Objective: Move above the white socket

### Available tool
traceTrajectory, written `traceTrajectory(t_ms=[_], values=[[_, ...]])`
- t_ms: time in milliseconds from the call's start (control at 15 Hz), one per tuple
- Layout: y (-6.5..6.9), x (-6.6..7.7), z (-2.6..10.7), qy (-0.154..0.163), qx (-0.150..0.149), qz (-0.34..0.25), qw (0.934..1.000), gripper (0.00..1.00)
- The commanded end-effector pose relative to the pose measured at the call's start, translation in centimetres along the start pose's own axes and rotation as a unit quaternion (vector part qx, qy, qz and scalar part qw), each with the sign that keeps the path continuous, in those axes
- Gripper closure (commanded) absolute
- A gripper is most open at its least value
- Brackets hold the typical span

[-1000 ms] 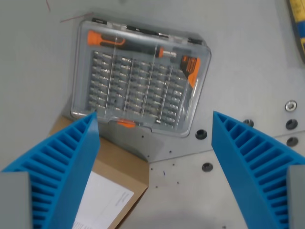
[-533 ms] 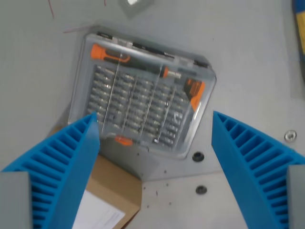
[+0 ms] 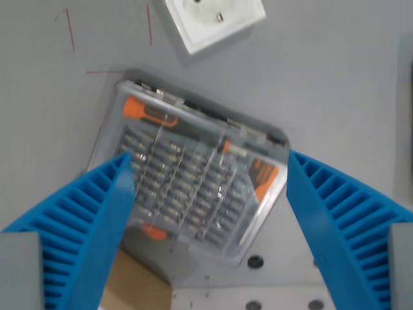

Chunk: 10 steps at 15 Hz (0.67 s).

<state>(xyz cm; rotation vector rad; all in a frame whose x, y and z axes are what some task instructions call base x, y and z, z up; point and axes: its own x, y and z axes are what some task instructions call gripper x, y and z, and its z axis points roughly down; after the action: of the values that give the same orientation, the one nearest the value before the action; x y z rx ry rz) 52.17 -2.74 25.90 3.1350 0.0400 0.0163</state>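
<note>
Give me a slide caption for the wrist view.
Open end effector over clear screwdriver bit case, white socket at top edge.

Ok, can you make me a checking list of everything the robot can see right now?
Surface: grey table, thin red marks near the wrist view's top left, bolt holes along the bottom.
Job's things: white socket at the top edge, partly cut off, not under the end effector.
Clutter: clear screwdriver bit case with orange-handled driver, in the middle; brown cardboard at the bottom left.
Grippers: end effector open, blue fingers wide apart, holding nothing.
Cables: nothing seen.
Surroundings: nothing seen beyond the table.
</note>
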Motion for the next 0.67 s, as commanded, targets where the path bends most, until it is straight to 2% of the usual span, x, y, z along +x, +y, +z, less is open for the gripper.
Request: traceTrajectory(t_ms=[67, 667], values=[[0.0, 1.6, 0.9, -0.013, -0.020, -0.109, 0.9938, 0.00], [0.2, 4.6, 4.4, -0.010, -0.020, -0.164, 0.9862, 0.00]])
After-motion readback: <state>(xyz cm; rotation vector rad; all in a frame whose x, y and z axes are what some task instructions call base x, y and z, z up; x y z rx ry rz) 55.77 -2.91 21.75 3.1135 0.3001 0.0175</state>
